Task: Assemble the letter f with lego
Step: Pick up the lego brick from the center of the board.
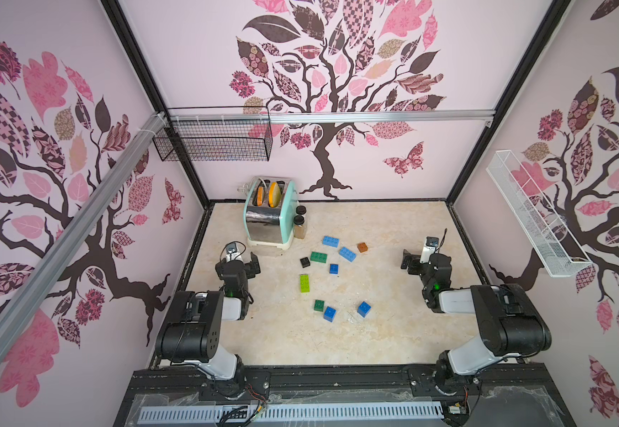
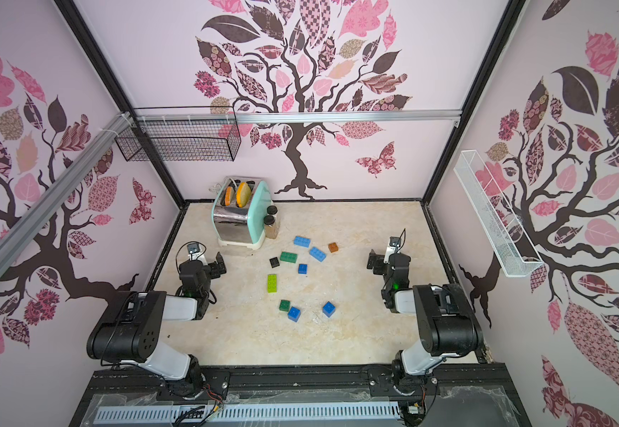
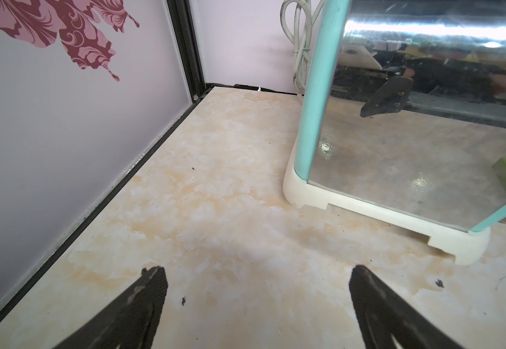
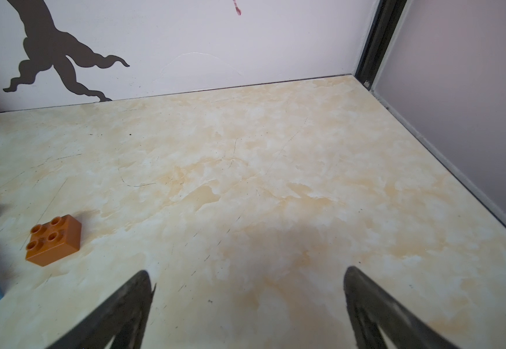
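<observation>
Both arms, the left arm at the lower left of a top view and the right arm at the lower right, are chunky black joint housings linked by white sleeves, each with a small green light on the forearm. Thin black cables loop over grey wrist cameras. In the wrist views the left gripper and right gripper have matt black, tapering fingers with scuffed edges

No readable text, labels, brands, numbers or signs on any surface; wall shows only patterns
</observation>
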